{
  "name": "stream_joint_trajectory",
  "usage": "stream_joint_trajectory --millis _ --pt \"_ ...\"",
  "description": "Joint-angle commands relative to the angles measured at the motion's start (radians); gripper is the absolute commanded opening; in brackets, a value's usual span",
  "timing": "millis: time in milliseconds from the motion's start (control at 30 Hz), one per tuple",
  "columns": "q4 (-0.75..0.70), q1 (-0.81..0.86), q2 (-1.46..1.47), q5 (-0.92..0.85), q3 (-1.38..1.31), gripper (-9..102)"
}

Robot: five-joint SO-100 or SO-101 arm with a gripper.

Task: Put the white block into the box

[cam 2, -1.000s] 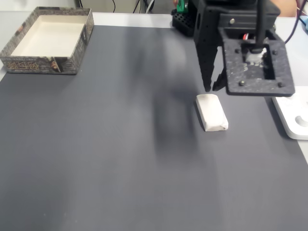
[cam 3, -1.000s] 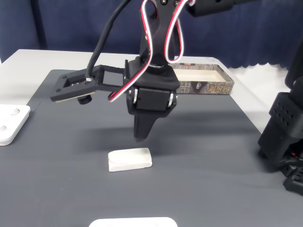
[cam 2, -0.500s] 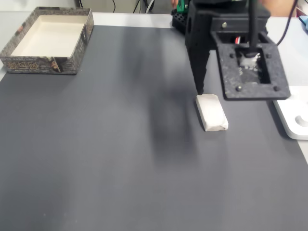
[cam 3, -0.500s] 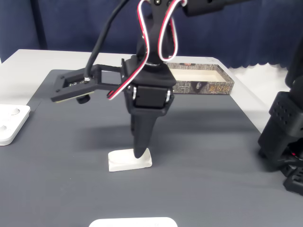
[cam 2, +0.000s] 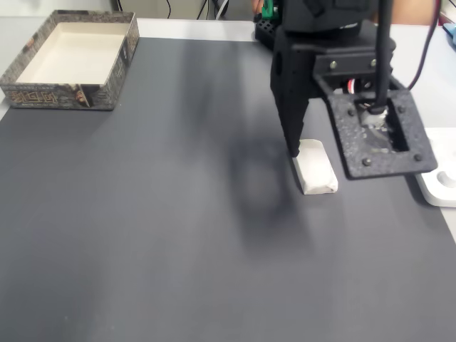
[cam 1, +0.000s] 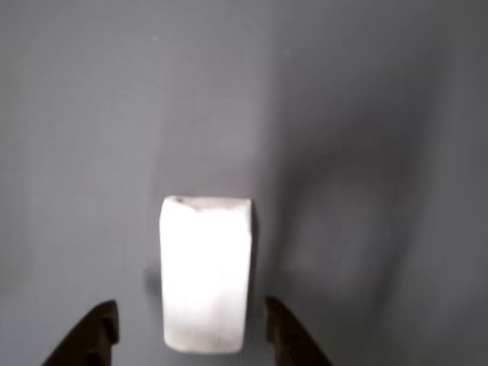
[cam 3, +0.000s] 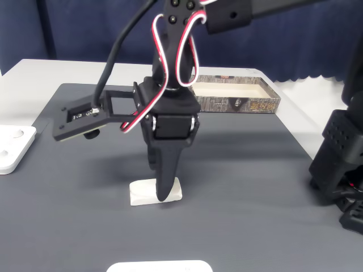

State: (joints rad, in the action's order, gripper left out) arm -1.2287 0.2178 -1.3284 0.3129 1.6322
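We note: claw (cam 1: 191, 332) spread, tips straddling the white block (cam 1: 206, 274) lying flat on the desk (cam 2: 142, 214); box (cam 2: 69, 58) well apart.

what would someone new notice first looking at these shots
The black gripper reaching straight down over the white block at the right of the dark grey mat in a fixed view. In the other view its fingertips sit on either side of the block's near end, jaws open. The box waits at the far left corner.

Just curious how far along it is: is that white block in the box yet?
Out. The white block lies flat on the dark mat, far from the box.
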Motion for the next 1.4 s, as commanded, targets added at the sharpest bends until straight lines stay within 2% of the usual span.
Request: stream_joint_trajectory --millis 0,1167,1367 --pt "0.028 0.011 0.003 0.017 -0.058 27" --pt "0.017 -0.003 0.114 0.072 -0.109 23" --pt "0.018 -0.009 0.12 0.072 -0.118 12"
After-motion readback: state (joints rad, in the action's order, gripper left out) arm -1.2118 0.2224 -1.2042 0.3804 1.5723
